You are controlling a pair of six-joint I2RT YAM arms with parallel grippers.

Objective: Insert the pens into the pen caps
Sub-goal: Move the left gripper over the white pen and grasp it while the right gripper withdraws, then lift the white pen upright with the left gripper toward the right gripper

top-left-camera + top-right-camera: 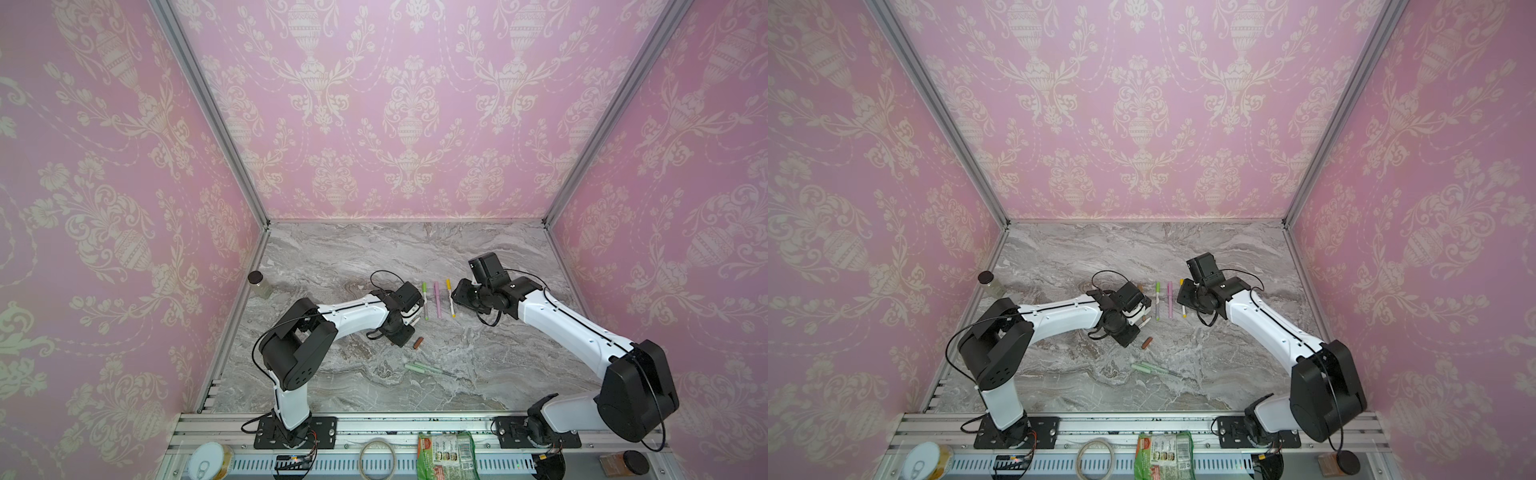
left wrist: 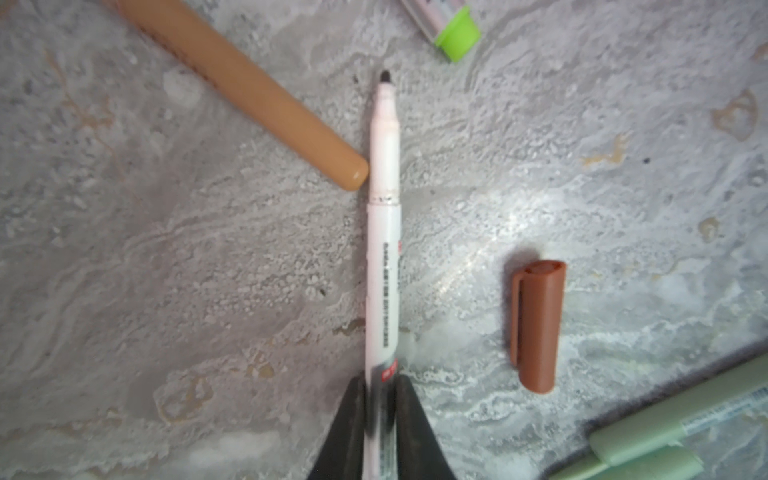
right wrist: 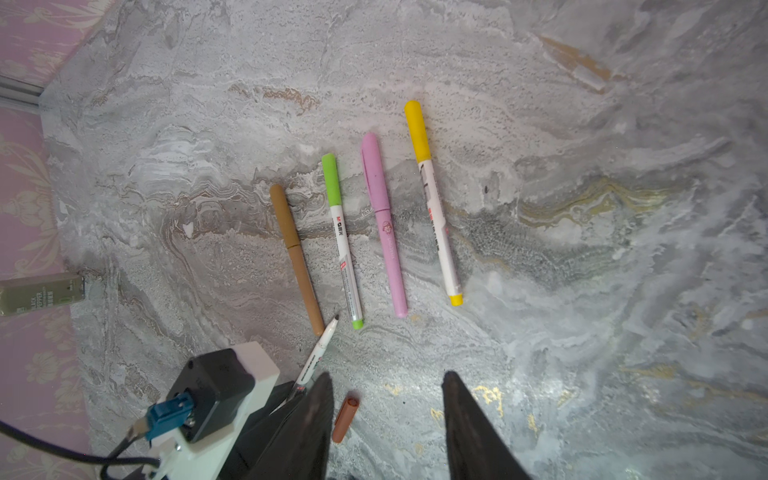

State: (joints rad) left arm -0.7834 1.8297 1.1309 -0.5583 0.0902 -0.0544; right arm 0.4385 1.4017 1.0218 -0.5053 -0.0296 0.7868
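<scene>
Left tool (image 2: pixel 381 384) clamped on white pen (image 2: pixel 384 249), right tool (image 3: pixel 387 376) open, empty

A robot lab booth: aluminium frame (image 1: pixel 209 108), printed wallpaper panels (image 1: pixel 415 124), marble-print tabletop (image 1: pixel 374 249)

- Grey marbled table (image 1: pixel 415 245); pepper jar (image 1: pixel 260 286), black lid, at its far left edge.
- Near rail, left to right: ring-pull can (image 1: pixel 209 461), tape ring (image 1: pixel 361 457), green packet (image 1: pixel 445 457), dark-lidded brown jar (image 1: pixel 627 462).
</scene>
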